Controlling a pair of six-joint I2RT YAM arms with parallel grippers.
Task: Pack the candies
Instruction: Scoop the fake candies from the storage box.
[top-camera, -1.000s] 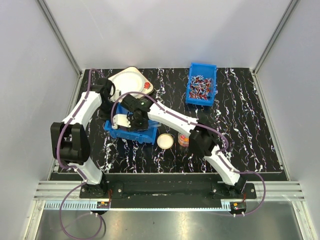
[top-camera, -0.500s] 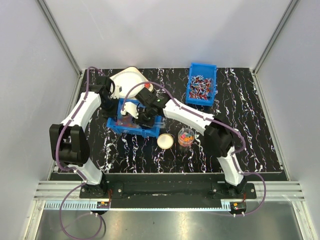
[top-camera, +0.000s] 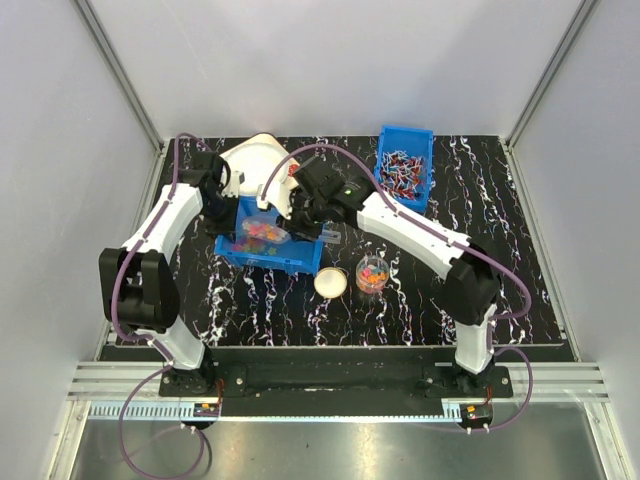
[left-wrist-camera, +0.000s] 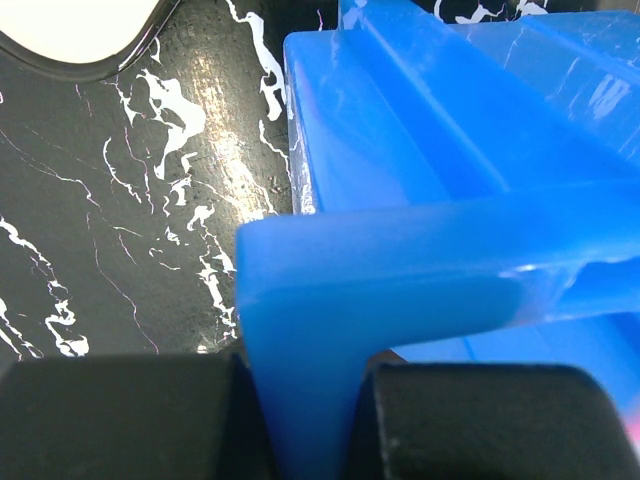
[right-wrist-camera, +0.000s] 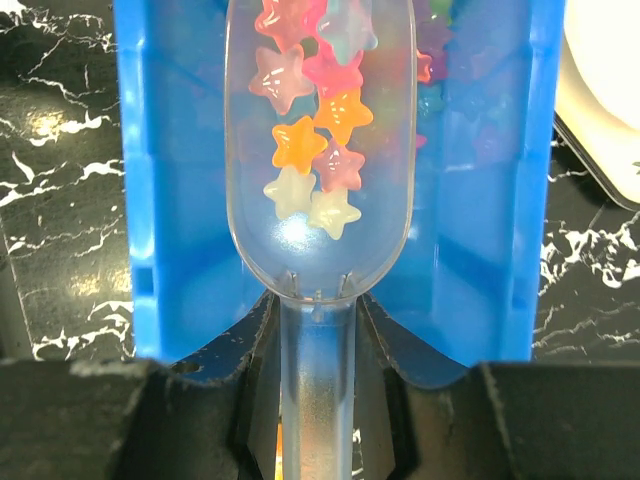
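We see a black marbled table (top-camera: 540, 240), a blue bin (top-camera: 405, 131) of wrapped sweets (top-camera: 402, 172) far right, a white plate (top-camera: 255, 158) far left, a small white lid (top-camera: 331, 282).

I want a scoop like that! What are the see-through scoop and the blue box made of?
The scoop holding star candies looks like clear, glossy plastic: the blue bin shows through it. The bin seems smooth, slightly translucent plastic; light glows through its wall.
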